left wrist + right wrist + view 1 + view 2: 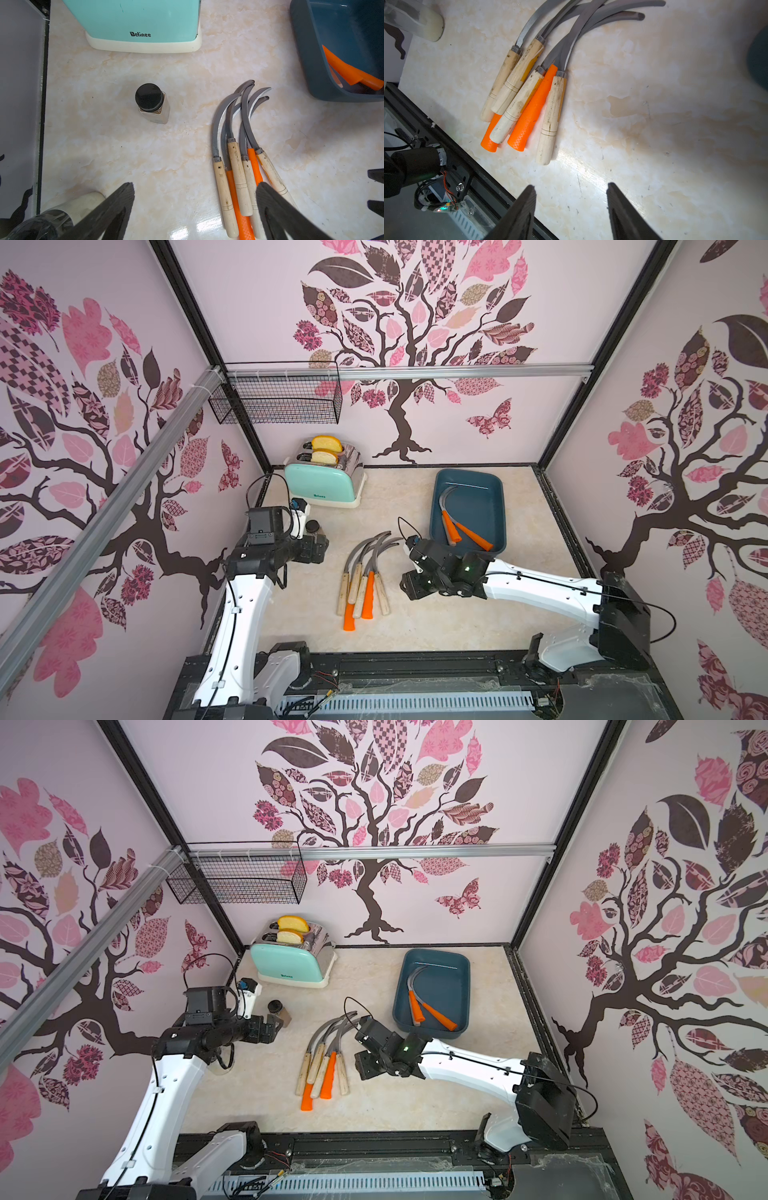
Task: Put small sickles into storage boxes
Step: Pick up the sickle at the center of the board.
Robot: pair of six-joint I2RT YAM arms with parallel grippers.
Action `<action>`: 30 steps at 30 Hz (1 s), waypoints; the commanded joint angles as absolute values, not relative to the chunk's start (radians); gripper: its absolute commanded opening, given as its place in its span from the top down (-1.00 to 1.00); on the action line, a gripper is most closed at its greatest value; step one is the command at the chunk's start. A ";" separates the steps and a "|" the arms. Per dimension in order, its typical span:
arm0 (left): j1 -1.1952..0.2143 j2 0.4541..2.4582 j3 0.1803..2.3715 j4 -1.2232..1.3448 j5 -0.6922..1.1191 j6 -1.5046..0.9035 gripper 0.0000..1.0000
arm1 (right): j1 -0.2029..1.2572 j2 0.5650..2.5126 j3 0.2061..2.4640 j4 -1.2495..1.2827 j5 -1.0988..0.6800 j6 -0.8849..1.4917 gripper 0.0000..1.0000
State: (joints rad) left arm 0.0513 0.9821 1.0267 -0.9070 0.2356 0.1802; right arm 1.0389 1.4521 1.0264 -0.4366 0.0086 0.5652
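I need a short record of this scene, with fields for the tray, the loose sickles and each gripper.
tray: dark blue, holds two orange-handled sickles
pile: six sickles on the table, four wooden handles, two orange
left gripper: open, empty
right gripper: open, empty, near the pile
other: toaster, jar

The storage box point(309, 62) and its sickles point(349, 72) are in plain view from above.

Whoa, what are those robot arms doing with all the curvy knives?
It's a tidy-up job. Two orange-handled sickles lie in the blue tray already; six more wait in a pile on the table. The right arm hovers beside the pile, the left arm on its other side, both with jaws open and empty.
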 commanded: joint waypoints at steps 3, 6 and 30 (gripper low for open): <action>0.046 0.946 1.033 -0.911 0.206 0.201 -0.96 | 1.064 1.455 1.037 -0.405 0.032 0.589 -0.23; 0.046 0.935 1.016 -0.905 0.191 0.206 -0.96 | 1.073 1.459 1.040 -0.405 0.046 0.589 -0.23; 0.047 0.967 1.009 -0.955 0.304 0.250 -0.96 | 1.182 1.627 1.171 -0.471 0.197 0.596 -0.11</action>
State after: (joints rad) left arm 0.0513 0.9714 1.0187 -0.9367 0.2897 0.2237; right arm 1.1763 1.6337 1.1454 -0.4465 0.1371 0.5877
